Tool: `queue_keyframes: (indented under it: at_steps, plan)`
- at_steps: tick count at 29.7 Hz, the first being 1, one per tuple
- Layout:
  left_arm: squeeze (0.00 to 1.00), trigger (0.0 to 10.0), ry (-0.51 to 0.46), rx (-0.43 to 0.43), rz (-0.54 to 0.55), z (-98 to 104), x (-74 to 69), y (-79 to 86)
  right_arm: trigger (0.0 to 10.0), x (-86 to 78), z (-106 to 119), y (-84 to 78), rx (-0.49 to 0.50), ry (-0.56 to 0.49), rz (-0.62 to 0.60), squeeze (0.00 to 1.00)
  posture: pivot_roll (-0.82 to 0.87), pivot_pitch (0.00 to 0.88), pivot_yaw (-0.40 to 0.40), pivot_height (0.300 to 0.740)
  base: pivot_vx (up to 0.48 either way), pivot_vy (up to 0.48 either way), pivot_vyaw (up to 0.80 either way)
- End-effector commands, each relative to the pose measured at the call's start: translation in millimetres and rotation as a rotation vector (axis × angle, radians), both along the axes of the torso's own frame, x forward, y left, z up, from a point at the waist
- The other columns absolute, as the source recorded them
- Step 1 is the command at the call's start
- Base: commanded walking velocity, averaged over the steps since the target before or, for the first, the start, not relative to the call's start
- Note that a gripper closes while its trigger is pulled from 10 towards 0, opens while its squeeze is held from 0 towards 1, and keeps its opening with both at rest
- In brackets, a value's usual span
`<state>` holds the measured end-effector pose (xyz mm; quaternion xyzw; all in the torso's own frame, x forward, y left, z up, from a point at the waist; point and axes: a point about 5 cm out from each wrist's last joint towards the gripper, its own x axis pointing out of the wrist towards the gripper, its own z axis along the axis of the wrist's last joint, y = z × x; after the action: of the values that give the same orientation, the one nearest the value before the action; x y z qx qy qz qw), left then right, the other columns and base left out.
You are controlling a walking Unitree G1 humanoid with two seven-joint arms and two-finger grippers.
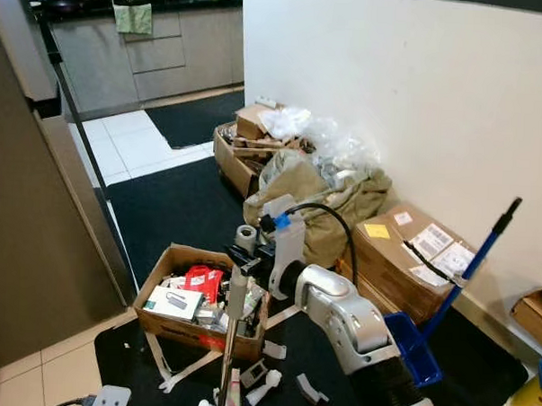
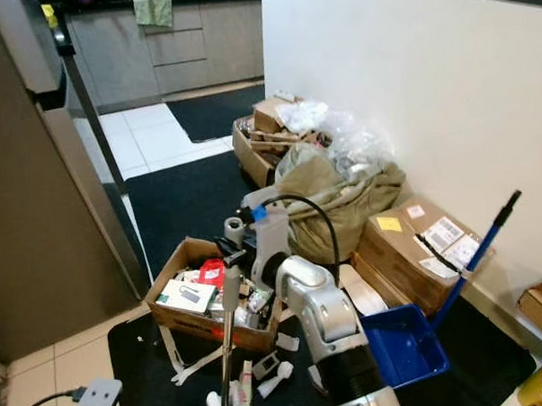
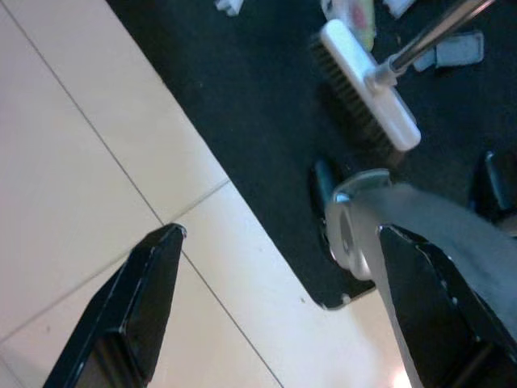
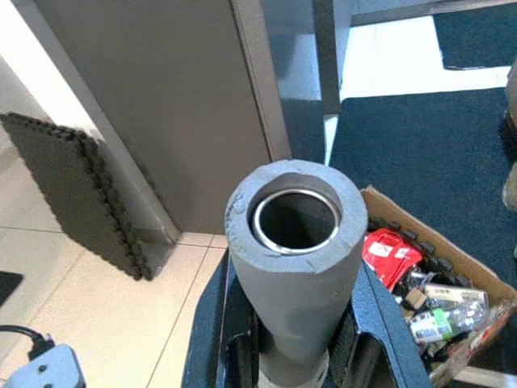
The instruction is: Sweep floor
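the right gripper (image 4: 295, 356) jaws are clenching the upright grey foam-sleeved broom handle (image 4: 292, 267), its white brush head (image 3: 367, 89) resting lower centre on the black mat (image 1: 176, 208); left gripper (image 3: 275, 315) jaws released

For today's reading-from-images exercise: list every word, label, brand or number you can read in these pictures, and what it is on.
No text is legible.
White labels on the brown box: print too small.
Yellow sticker on that box: no readable text.
Red packet and white packages in the open carton: print blurred.
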<state>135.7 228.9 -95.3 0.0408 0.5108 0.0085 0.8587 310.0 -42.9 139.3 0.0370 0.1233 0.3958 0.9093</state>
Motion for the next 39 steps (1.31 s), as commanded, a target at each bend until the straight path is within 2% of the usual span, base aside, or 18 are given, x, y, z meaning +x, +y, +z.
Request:
queue_keyframes:
  at_steps: [1, 6, 11, 13, 15, 20, 22, 25, 28, 31, 33, 34, 39]
  plan:
    - [0.00, 10.0, -0.003, 0.008, 0.003, 1, 0.4, 2.2, 10.0, 0.9, 9, 3.3, 0.037, -0.017, 0.016, 0.00, -0.12, 0.009, 0.054, 0.740, 0.000, -0.435, 0.00]
    - [0.00, 10.0, 0.000, 0.007, 0.012, 0, -0.9, 1.7, 10.0, -0.4, 8, 6.2, 0.054, -0.002, 0.023, 0.00, -0.11, 0.017, 0.050, 0.740, 0.000, -0.323, 0.00]
    - [0.00, 10.0, -0.001, 0.009, 0.018, -1, -2.2, 0.7, 10.0, -4.3, 4, 13.2, 0.129, 0.022, 0.026, 0.00, -0.11, 0.025, 0.044, 0.740, 0.000, 0.000, 0.00]
    - [0.00, 10.0, -0.002, 0.009, 0.012, -1, -2.6, 0.4, 10.0, -1.8, 2, 14.9, 0.182, 0.040, -0.017, 0.00, -0.11, 0.028, 0.043, 0.740, 0.000, 0.000, 0.00]
    - [0.00, 10.0, -0.002, 0.009, 0.012, -1, -2.6, 0.4, 10.0, -1.8, 2, 14.9, 0.182, 0.040, -0.017, 0.00, -0.11, 0.028, 0.043, 0.740, 0.000, 0.000, 0.00]
    - [0.00, 10.0, 0.003, 0.014, 0.000, -1, -5.6, 1.3, 10.0, 11.5, 4, 10.7, 0.258, 0.036, -0.147, 0.00, -0.11, 0.045, 0.042, 0.740, 0.000, 0.000, 0.00]
    - [0.00, 10.0, 0.003, 0.014, 0.000, -1, -5.6, 1.3, 10.0, 11.5, 4, 10.7, 0.258, 0.036, -0.147, 0.00, -0.11, 0.045, 0.042, 0.740, 0.000, 0.000, 0.00]
    - [0.00, 10.0, 0.006, 0.015, -0.005, -2, -6.8, 1.5, 10.0, 13.7, 5, 9.8, 0.245, 0.026, -0.168, 0.00, -0.11, 0.055, 0.043, 0.740, 0.000, 0.000, 0.00]
    - [0.00, 10.0, 0.017, 0.016, -0.015, -3, -12.9, 1.6, 10.0, 15.6, 1, 11.1, 0.171, -0.020, -0.220, 0.00, -0.10, 0.103, 0.032, 0.740, 0.000, 0.000, 0.00]
    - [0.00, 10.0, 0.017, 0.016, -0.015, -3, -12.9, 1.6, 10.0, 15.6, 1, 11.1, 0.171, -0.020, -0.220, 0.00, -0.10, 0.103, 0.032, 0.740, 0.000, 0.000, 0.00]
    - [0.00, 10.0, 0.023, 0.016, -0.021, -5, -17.3, 1.6, 10.0, 16.1, 1, 11.7, 0.152, -0.054, -0.253, 0.00, -0.10, 0.129, 0.027, 0.740, 0.000, 0.000, 0.00]
    - [0.00, 10.0, 0.039, 0.013, -0.024, -7, -28.5, 1.3, 10.0, 24.3, 8, 6.0, 0.093, -0.158, -0.334, 0.00, -0.08, 0.175, 0.022, 0.740, 0.000, 0.000, 0.00]
    - [0.00, 10.0, 0.046, 0.011, -0.024, -9, -35.4, 1.2, 10.0, 31.4, 11, 1.3, 0.037, -0.206, -0.371, 0.00, -0.07, 0.202, 0.017, 0.740, 0.000, 0.000, 0.00]
